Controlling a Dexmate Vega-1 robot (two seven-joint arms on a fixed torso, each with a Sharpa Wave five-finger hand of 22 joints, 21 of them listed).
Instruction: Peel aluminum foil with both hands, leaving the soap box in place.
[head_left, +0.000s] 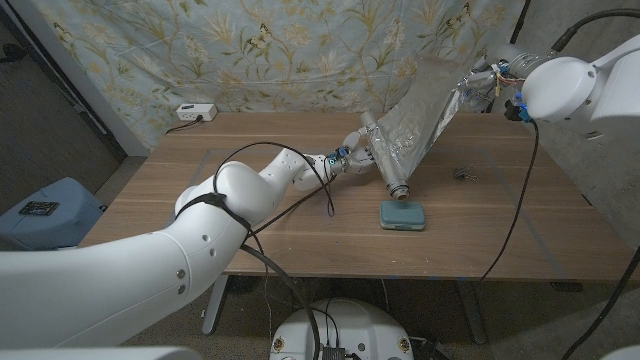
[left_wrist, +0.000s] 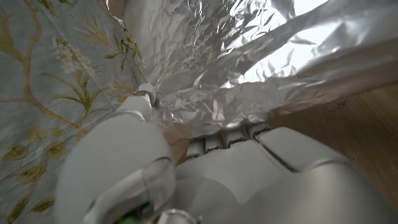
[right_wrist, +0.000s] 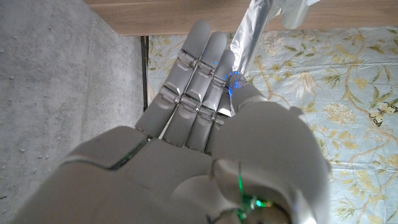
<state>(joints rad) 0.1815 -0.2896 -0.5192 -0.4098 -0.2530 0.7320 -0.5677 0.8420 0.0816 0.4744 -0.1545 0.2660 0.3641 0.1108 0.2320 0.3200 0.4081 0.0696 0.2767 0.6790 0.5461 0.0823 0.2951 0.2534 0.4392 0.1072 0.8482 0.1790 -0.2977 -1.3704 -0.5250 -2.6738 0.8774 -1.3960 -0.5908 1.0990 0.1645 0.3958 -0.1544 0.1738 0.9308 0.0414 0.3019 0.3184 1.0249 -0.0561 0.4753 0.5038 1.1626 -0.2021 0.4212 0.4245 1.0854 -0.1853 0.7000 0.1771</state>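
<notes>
Crinkled silver foil is hanging as a stretched sheet above the desk, its lower end rolled up just behind the teal soap box, which is lying flat on the wood. We are releasing the sheet's lower left edge with our left hand, fingers opening, and pinching the raised far end with our right hand. We judge the peel is midway; next, we should be pulling the foil clear without nudging the box.
</notes>
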